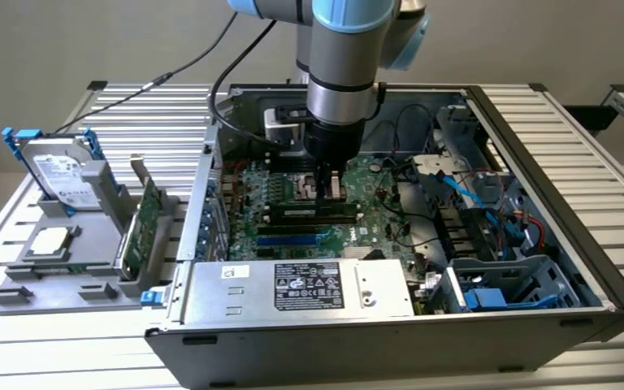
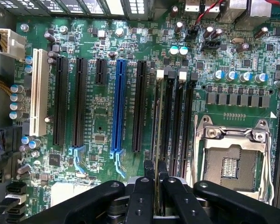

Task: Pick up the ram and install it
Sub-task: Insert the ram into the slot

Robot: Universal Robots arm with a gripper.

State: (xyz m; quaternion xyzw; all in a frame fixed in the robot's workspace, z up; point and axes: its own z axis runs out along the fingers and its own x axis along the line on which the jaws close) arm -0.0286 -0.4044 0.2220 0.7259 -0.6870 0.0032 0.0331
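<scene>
The ram point(image 2: 157, 126) shows edge-on as a thin green strip held upright between my fingers. It runs along the outermost of the black memory slots point(image 2: 177, 121), just above that slot or at its mouth. My gripper point(image 2: 156, 170) is shut on the ram's middle. In the exterior view my gripper point(image 1: 328, 180) reaches down into the open computer case point(image 1: 604, 292), low over the motherboard point(image 1: 372, 207) beside the memory slots point(image 1: 312, 213). I cannot tell whether the stick touches the slot.
An open CPU socket point(image 2: 231, 158) lies beside the memory slots, and a blue expansion slot point(image 2: 118, 107) and black ones lie on the other side. Outside the case, a grey holder carries a hard drive with blue rails point(image 1: 61, 175) and a green expansion card point(image 1: 139, 223). The power supply point(image 1: 301, 288) and blue cables point(image 1: 458, 191) crowd the case.
</scene>
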